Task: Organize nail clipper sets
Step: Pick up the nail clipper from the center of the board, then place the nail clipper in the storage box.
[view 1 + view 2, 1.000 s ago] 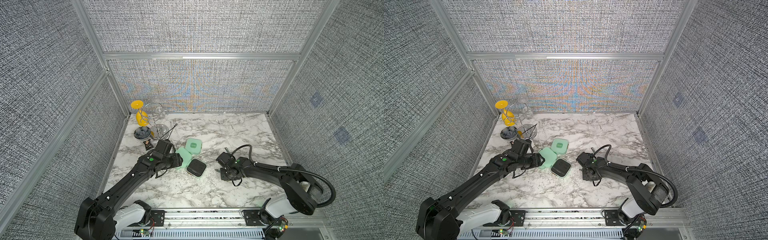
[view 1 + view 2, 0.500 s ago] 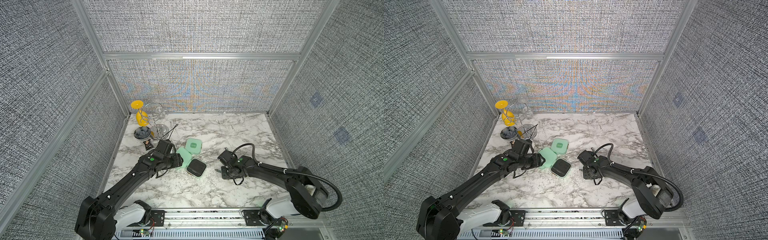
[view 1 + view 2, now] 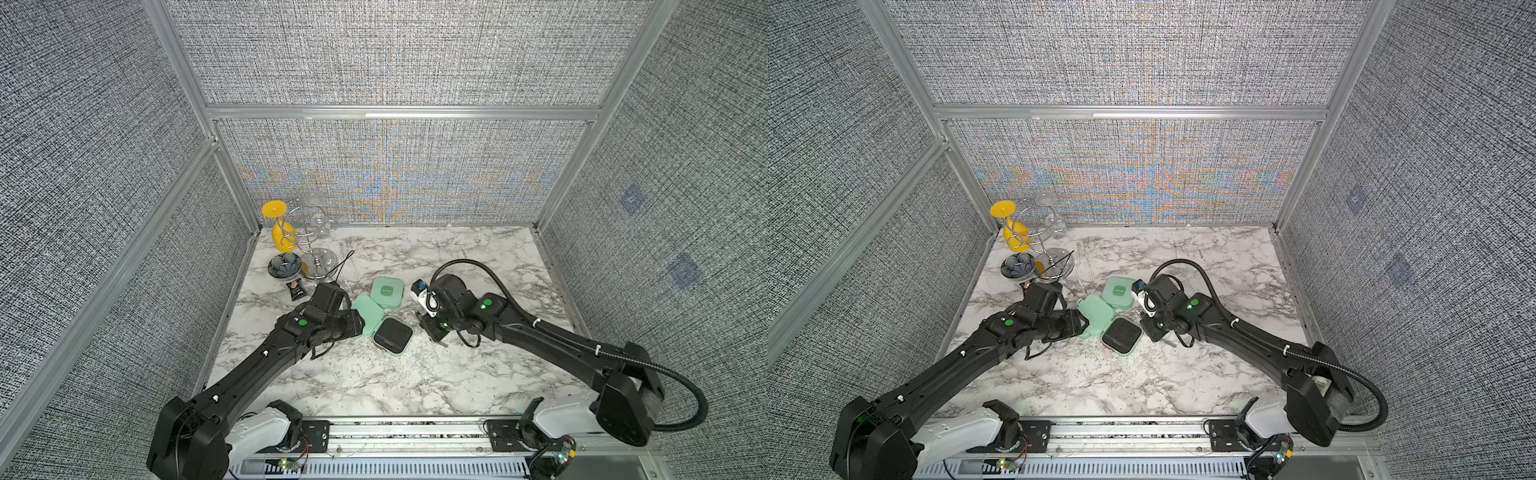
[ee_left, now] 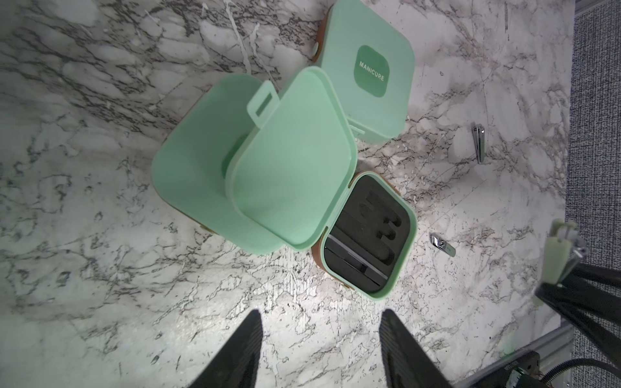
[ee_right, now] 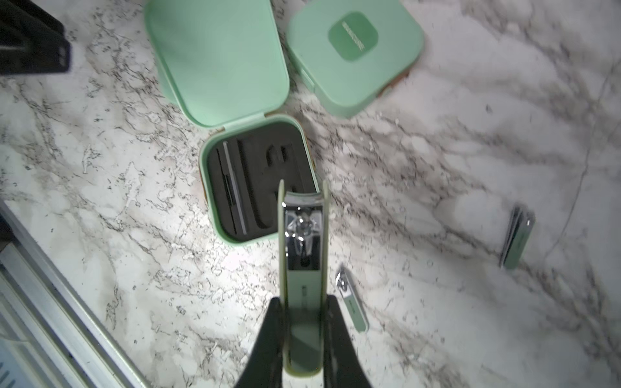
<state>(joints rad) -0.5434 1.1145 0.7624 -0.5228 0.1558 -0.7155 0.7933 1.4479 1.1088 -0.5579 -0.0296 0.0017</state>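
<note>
An open mint-green case [image 5: 258,181] with a black insert lies mid-table, also in a top view [image 3: 392,334]. Its lid [image 4: 289,168] stands up over a second case [image 4: 191,168]. A closed case marked MANICURE [image 4: 369,67] sits just behind them. My right gripper [image 5: 304,300] is shut on a large green-and-silver nail clipper [image 5: 304,242], held well above the table to the right of the open case. Two smaller clippers [image 5: 351,302] [image 5: 517,238] lie loose on the marble. My left gripper [image 4: 321,315] is open and holds nothing, beside the open case.
A wire rack with a yellow glass [image 3: 282,232] and clear glasses stands at the back left. A dark flower-shaped dish [image 3: 284,266] and a small black packet [image 3: 296,291] lie in front of it. Fabric walls enclose the table; a metal rail [image 3: 415,432] runs along the front.
My right gripper has closed on the large clipper and lifted it, turning and moving toward the cases. The left arm has barely moved.
</note>
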